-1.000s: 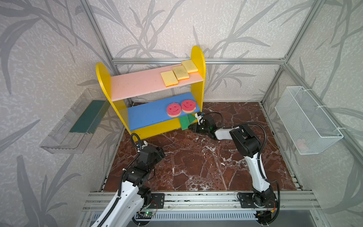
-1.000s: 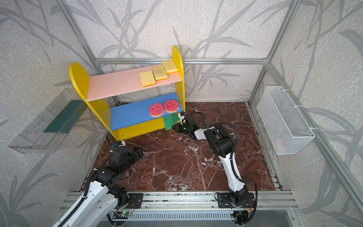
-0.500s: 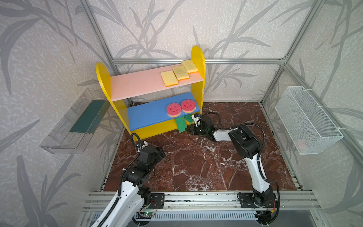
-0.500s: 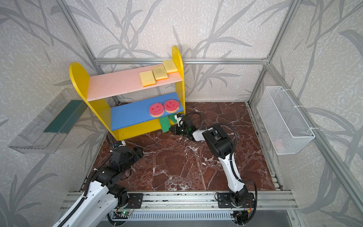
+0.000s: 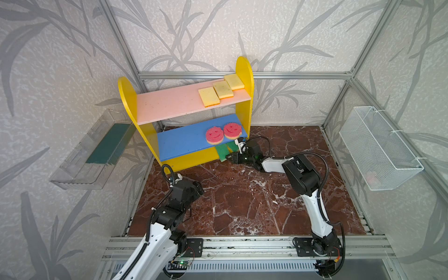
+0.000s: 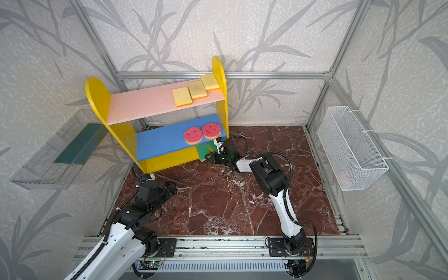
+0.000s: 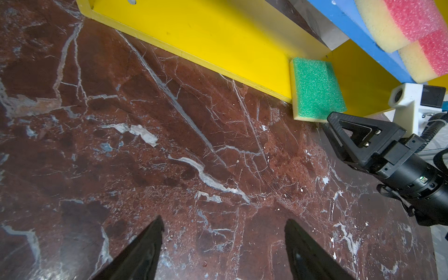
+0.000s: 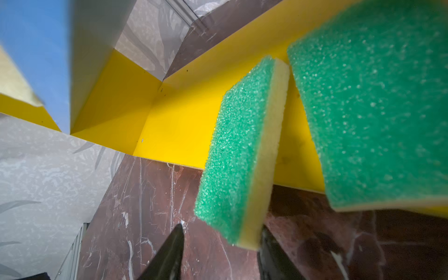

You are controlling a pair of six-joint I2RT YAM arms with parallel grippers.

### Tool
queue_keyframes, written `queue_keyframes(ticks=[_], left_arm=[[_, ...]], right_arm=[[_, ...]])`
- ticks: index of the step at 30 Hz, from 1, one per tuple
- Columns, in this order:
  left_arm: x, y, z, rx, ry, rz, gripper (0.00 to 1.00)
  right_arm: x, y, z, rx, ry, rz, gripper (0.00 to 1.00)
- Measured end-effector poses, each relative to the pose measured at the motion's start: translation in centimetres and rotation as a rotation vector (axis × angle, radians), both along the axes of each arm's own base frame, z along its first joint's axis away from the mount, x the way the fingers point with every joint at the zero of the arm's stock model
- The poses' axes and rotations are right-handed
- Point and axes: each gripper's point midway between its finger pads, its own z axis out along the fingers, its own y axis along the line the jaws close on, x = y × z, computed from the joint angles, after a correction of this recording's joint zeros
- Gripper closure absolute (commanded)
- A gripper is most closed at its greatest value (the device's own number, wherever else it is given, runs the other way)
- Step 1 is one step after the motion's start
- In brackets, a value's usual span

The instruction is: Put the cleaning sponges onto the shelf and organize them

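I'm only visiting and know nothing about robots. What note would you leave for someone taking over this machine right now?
Left gripper: open, empty, above bare floor.
Right gripper: jaws apart around a corner of a green sponge at the yellow base of the shelf, unclamped.
Done: three yellow sponges on the pink board, two pink smiley sponges on the blue board, second green sponge on the base.
Left: the first green sponge overhangs the base's front edge; probably nudge it in, then withdraw.
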Motion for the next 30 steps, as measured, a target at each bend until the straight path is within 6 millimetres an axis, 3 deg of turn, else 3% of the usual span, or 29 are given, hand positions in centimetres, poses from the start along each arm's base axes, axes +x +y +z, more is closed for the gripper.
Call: queue_keyframes(ticks=[7, 13, 17, 21, 24, 30], left_arm=[[0.0, -0.2, -0.5, 0.001, 0.025, -0.008, 0.20], [0.0, -0.5, -0.9, -0.009, 0.041, -0.021, 0.20], [0.2, -0.7, -0.7, -0.017, 0.032, -0.023, 0.20], [0.4, -0.9, -0.9, -0.019, 0.037, -0.028, 0.28], [1.0, -1.4, -1.1, -0.033, 0.042, -0.042, 0.53], [3.1, -3.1, -3.9, -0.047, 0.120, -0.085, 0.73]], right_arm=[[0.0, -0.2, -0.3, -0.018, -0.012, -0.002, 0.32], [-0.2, -1.1, -1.2, -0.072, -0.017, -0.023, 0.10], [-0.5, -2.1, -1.2, -0.117, -0.036, -0.047, 0.05], [-0.7, -2.7, -0.3, -0.133, -0.064, -0.060, 0.05], [-1.0, -3.0, 0.5, -0.135, -0.079, -0.066, 0.07], [-2.8, -5.4, 0.5, -0.126, -0.042, -0.075, 0.31]])
